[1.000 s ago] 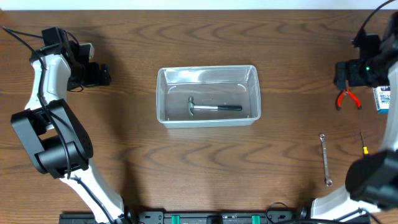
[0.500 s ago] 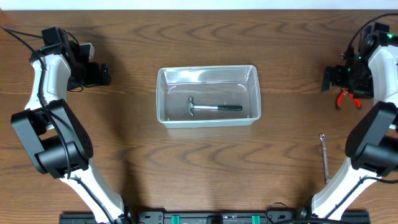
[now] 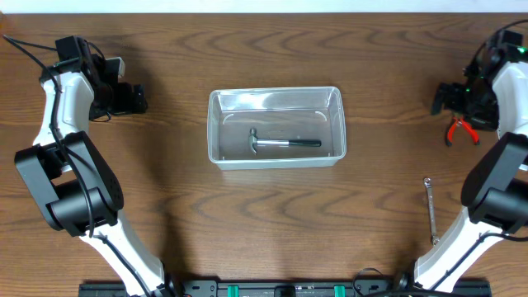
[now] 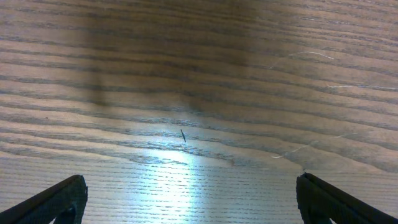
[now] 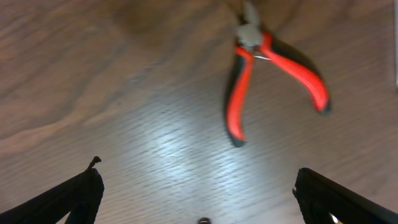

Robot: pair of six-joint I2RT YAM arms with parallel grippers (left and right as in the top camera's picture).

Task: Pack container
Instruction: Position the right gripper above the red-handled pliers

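The container [image 3: 275, 91], a clear rectangular tub, stands mid-table with a hammer [image 3: 285, 143] lying in it. Far to its left, my left gripper [image 3: 139, 99] hovers open; the left wrist view shows its fingertips wide apart [image 4: 191, 186] over bare wood. At the right edge my right gripper [image 3: 437, 99] is open just up and left of red-handled pliers [image 3: 462, 130]. In the right wrist view the pliers [image 5: 235, 106] lie ahead of the spread fingers [image 5: 199, 177], with nothing between them.
A slim wrench [image 3: 431, 210] lies on the wood at the lower right, near the right arm's base. The right forearm [image 3: 503, 124] covers the table's far right edge.
The right arm has swung over the table's right edge, hiding a small box and a screwdriver there. Its gripper sits slightly further left, beside the pliers. The left arm has not moved.
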